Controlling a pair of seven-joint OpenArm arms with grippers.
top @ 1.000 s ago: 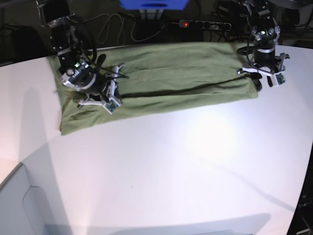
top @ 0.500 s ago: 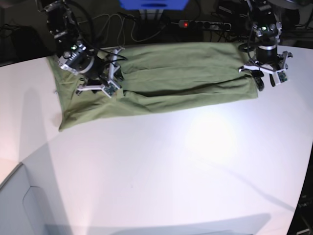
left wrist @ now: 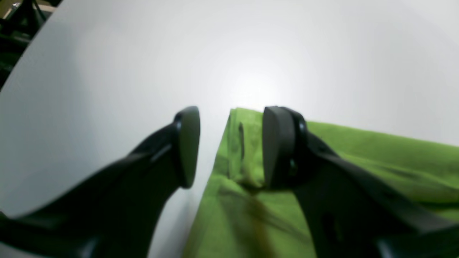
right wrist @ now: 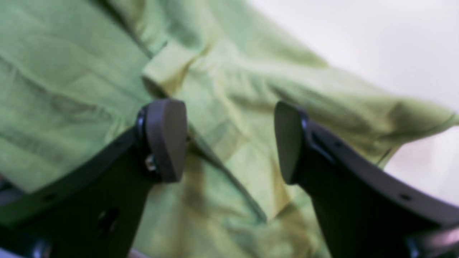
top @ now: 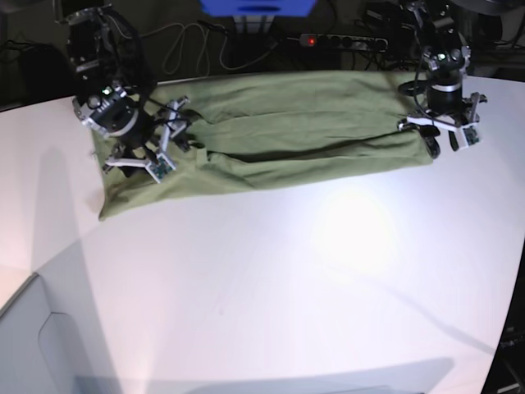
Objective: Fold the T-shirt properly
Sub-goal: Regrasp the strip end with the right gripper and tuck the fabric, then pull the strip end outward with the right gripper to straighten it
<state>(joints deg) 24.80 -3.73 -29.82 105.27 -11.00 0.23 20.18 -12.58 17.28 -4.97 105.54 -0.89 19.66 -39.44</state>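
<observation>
Both arms are hovering over the ends of the olive-green T-shirt (top: 279, 139).

It is lying folded lengthwise across the far side of the white table (top: 287, 287). The right gripper (right wrist: 229, 143) is hanging over the sleeve end, jaws apart, gripping nothing; the left gripper (left wrist: 229, 147) is straddling the opposite corner, likewise spread wide.

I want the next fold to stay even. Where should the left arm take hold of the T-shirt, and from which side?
Probably the T-shirt's corner by the left end effector, approached from above. In the left wrist view the open jaws straddle the cloth's edge, one finger over bare table. A corner pinch gathers the folded layers there; the middle would likely bunch.
</observation>
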